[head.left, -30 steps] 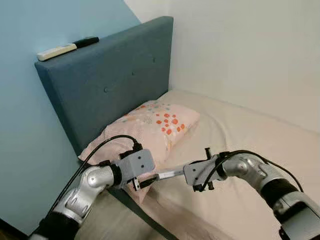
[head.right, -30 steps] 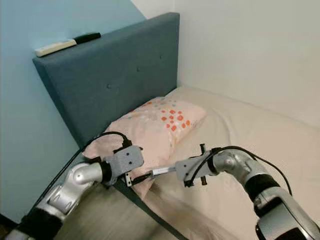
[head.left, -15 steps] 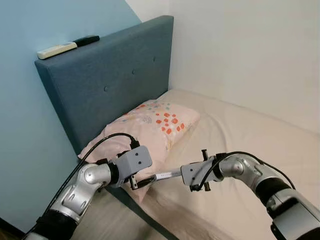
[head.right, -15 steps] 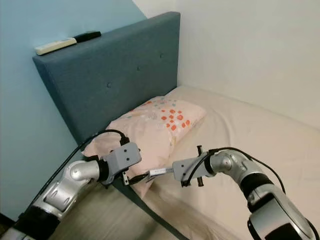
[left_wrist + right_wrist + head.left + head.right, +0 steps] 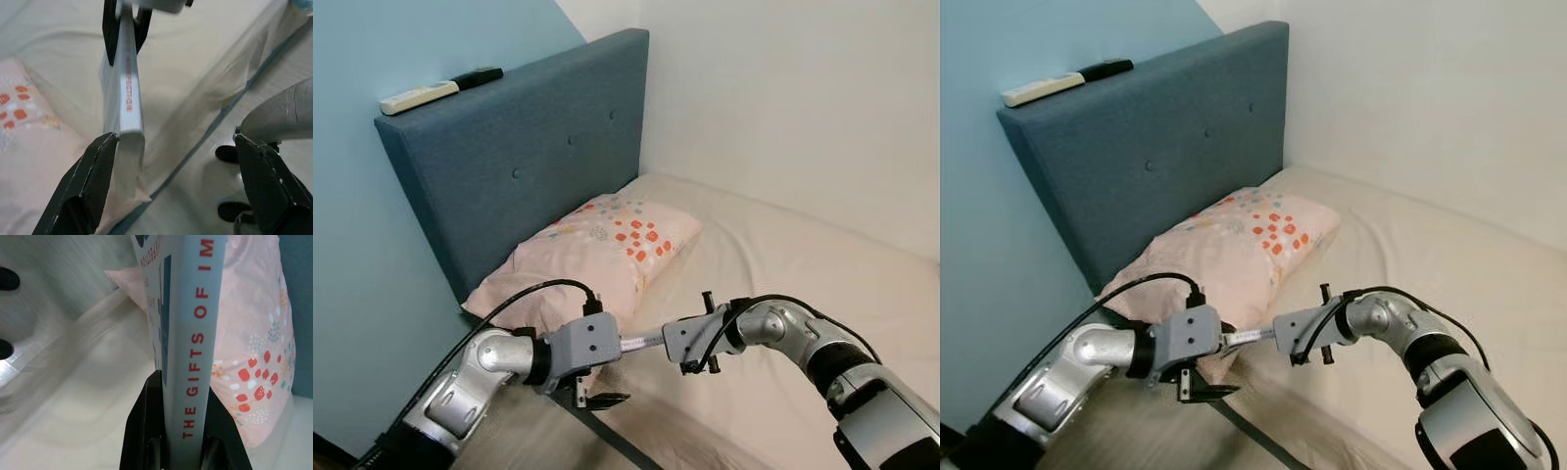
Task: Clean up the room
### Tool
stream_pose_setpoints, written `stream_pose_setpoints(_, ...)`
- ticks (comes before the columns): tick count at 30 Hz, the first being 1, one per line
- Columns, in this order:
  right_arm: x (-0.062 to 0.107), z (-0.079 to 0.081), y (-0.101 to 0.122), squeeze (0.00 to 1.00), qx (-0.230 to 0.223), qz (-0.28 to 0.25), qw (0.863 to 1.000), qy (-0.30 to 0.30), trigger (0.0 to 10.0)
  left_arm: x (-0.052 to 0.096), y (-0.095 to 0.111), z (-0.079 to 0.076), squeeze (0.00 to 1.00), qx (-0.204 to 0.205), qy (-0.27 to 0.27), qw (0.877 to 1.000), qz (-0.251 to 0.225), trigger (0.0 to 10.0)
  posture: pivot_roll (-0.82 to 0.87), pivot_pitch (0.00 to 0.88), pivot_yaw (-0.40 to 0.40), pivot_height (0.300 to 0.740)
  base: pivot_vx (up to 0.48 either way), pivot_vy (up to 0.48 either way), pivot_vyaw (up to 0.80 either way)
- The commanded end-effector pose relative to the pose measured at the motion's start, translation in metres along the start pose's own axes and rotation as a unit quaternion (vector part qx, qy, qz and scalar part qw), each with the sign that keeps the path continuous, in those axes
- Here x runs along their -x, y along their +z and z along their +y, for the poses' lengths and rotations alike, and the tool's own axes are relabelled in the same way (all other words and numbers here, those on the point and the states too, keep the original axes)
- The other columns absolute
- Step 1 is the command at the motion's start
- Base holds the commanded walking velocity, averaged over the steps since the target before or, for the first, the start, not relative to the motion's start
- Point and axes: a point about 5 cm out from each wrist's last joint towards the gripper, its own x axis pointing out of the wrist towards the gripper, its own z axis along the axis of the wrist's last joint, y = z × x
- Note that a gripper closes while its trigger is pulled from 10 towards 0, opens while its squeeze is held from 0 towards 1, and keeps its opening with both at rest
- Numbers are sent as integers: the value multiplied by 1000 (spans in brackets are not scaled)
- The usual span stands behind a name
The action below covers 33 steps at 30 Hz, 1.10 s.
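A thin pale blue book point(image 5: 641, 342) with red spine lettering point(image 5: 195, 333) hangs level over the bed's near edge, just in front of the pink dotted pillow point(image 5: 597, 250). My right gripper point(image 5: 668, 340) is shut on one end of it. My left gripper point(image 5: 175, 141) is open, its black fingers point(image 5: 605, 398) spread wide just below the book's free end point(image 5: 128, 93). One finger sits close beside that end; I cannot tell whether they touch.
A blue padded headboard point(image 5: 519, 166) stands behind the pillow, with a white remote point(image 5: 416, 96) and a black remote point(image 5: 478, 75) on its top. The beige mattress point(image 5: 803, 264) stretches right along the white wall. Wooden floor point(image 5: 524, 441) lies below my left arm.
My left gripper has opened off the book's free end and moved sideways. The right gripper still holds the book and has edged slightly toward the pillow.
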Motion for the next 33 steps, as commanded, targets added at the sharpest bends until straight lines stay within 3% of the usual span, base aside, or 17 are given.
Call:
stream_pose_setpoints(1,5,-14,4,0,-1,-16,999,-29,10000,-1,-4,-6,0,1,-10,1000,6,10000,-12,107,-37,740,0,0,0)
stream_pose_setpoints(4,3,-14,10,0,-14,-43,999,-29,10000,-11,1,-1,0,8,49,999,-20,10000,-16,108,-40,740,0,0,0)
stream_pose_setpoints(11,-2,-9,15,0,-11,-58,998,-19,10000,-24,5,9,0,2,121,992,-26,10000,-18,111,-40,740,0,0,0)
stream_pose_setpoints(18,-5,-5,17,0,-5,-65,998,-7,10000,-25,-1,2,0,-24,85,996,10,10000,-19,113,-42,740,0,0,0)
stream_pose_setpoints(26,-5,-5,17,0,-7,-66,998,-3,10000,-22,4,0,0,-2,75,997,-24,10000,-17,108,-45,740,0,0,0)
stream_pose_setpoints(33,-6,-4,18,0,-5,-67,998,0,10000,-24,3,2,0,-7,89,996,-19,10000,-12,103,-48,740,0,0,0)
